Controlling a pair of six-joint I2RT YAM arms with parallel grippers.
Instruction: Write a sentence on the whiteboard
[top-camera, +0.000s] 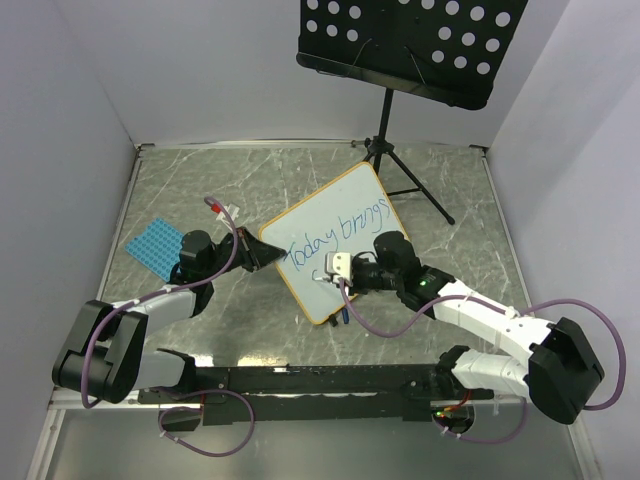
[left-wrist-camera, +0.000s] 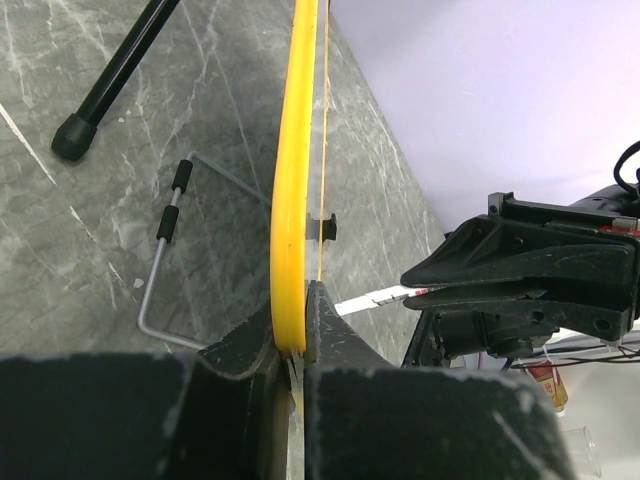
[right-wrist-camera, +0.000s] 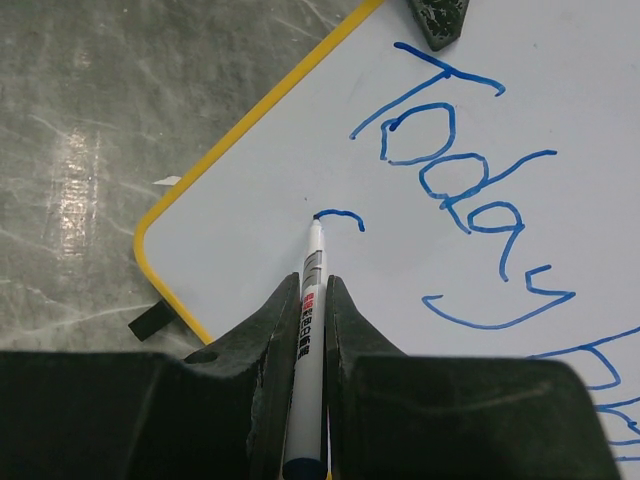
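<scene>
The whiteboard (top-camera: 350, 205) with its yellow frame lies tilted in the middle of the table. The sentence (top-camera: 336, 233) reads "Today brings" in blue. My left gripper (top-camera: 268, 254) is shut on the board's left edge; in the left wrist view its jaws (left-wrist-camera: 296, 305) clamp the yellow frame (left-wrist-camera: 293, 180). My right gripper (top-camera: 338, 268) is shut on a white marker (right-wrist-camera: 311, 300). The marker's tip touches the whiteboard (right-wrist-camera: 240, 210) at the end of a short blue curve (right-wrist-camera: 342, 215) below "Today" (right-wrist-camera: 470, 190).
A black perforated music stand (top-camera: 405, 45) stands at the back, its tripod legs (top-camera: 400, 170) just behind the board. A blue dotted pad (top-camera: 153, 247) lies at the left. A wire bracket (left-wrist-camera: 165, 270) sits on the table beside the board's frame. A black clip foot (right-wrist-camera: 148, 322) marks the board's near corner.
</scene>
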